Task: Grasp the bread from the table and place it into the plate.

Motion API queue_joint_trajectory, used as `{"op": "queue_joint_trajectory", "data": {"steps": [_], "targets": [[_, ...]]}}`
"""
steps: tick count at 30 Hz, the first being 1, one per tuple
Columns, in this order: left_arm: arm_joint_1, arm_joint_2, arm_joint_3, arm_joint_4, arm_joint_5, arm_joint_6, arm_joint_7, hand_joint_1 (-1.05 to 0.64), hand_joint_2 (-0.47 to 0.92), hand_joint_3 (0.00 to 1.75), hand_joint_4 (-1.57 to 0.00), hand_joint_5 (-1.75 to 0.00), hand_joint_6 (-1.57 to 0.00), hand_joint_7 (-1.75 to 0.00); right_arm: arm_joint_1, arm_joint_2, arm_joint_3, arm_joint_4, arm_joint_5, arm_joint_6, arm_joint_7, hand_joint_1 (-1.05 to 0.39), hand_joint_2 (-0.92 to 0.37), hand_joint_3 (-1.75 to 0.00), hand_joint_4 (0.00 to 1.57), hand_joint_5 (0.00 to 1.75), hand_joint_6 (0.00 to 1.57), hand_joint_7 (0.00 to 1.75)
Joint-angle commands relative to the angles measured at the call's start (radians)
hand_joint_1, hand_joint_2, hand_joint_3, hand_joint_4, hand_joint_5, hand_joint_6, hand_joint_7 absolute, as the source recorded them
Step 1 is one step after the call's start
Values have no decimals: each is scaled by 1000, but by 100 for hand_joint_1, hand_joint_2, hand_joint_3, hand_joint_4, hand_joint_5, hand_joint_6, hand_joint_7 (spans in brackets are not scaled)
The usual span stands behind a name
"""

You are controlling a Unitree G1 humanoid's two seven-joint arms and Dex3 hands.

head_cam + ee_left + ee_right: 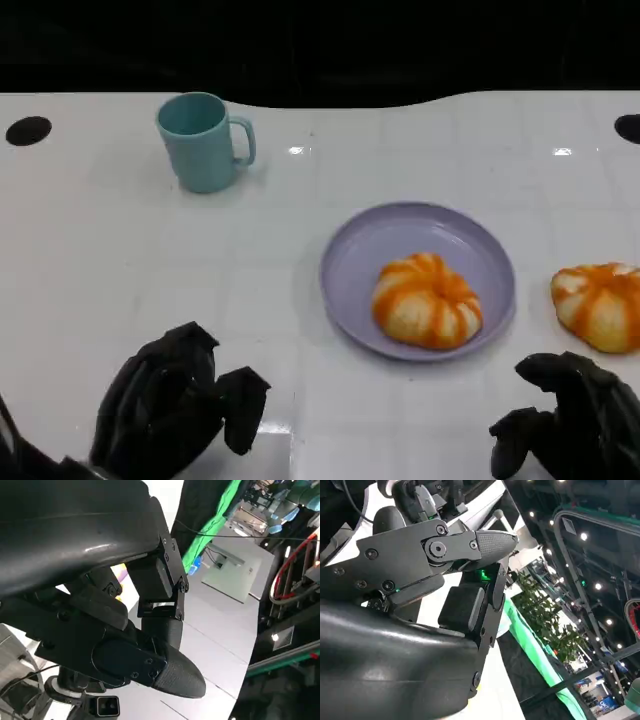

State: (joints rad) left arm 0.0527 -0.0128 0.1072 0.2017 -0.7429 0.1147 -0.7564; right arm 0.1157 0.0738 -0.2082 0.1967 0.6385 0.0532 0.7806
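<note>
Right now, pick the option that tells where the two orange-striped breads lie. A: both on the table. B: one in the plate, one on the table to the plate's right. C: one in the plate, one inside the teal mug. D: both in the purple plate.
B: one bread lies in the purple plate, and the other bread lies on the white table to the plate's right.

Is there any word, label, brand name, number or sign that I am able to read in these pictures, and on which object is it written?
None can be read.
Teal plastic mug: plain, no print.
Round lilac plate: plain.
Two orange-striped bread rolls, one on the plate and one on the glossy white table: no label.
Black shell of the left robot hand and right robot hand: no marking visible.
Background equipment in the wrist views: too small and blurred to tell.
</note>
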Motion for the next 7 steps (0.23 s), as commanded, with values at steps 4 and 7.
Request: {"op": "queue_joint_trajectory", "data": {"steps": [4, 7], "targets": [[-10, 3, 18, 25, 30, -6, -23, -99, 87, 0, -118, -158, -128, -104, 2, -7, 0, -3, 3, -7, -3, -60, -92, -33, 157, 62, 157, 25], [-15, 9, 20, 27, 27, 13, -26, -99, 86, 0, -119, -156, -129, -98, 0, -8, 0, 2, 4, -7, 1, -60, -92, -33, 157, 61, 157, 26]]}}
